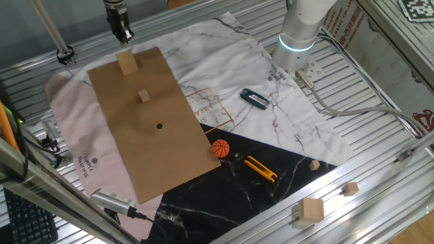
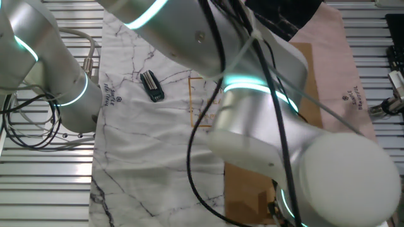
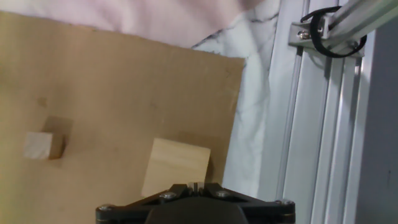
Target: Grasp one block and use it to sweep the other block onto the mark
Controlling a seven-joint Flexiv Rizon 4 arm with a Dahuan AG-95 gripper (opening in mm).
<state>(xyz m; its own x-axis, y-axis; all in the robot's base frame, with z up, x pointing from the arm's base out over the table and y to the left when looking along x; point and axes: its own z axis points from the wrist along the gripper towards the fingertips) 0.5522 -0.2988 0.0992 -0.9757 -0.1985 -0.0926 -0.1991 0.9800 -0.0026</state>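
Note:
The larger tan block (image 1: 126,63) lies near the far end of a brown cardboard sheet (image 1: 169,163). The tiny tan cube (image 1: 144,95) sits a little nearer on the sheet, and the black dot mark (image 1: 159,125) lies nearer still, roughly in line with them. My gripper (image 1: 124,37) hangs above and just behind the larger block, clear of it. In the hand view the larger block (image 3: 176,167) lies right under my gripper (image 3: 194,185), whose jaws stand together with nothing between them. The tiny cube (image 3: 42,145) is to the left. The other fixed view hides both blocks behind the arm.
An orange ball (image 1: 220,148) sits off the sheet's near right corner, with a yellow tool (image 1: 261,169) beyond it. A black clip-like object (image 1: 254,99) lies on the marble cloth. Spare wooden blocks (image 1: 312,210) rest on the rails at right. A metal frame rail (image 3: 323,93) runs close beside the sheet.

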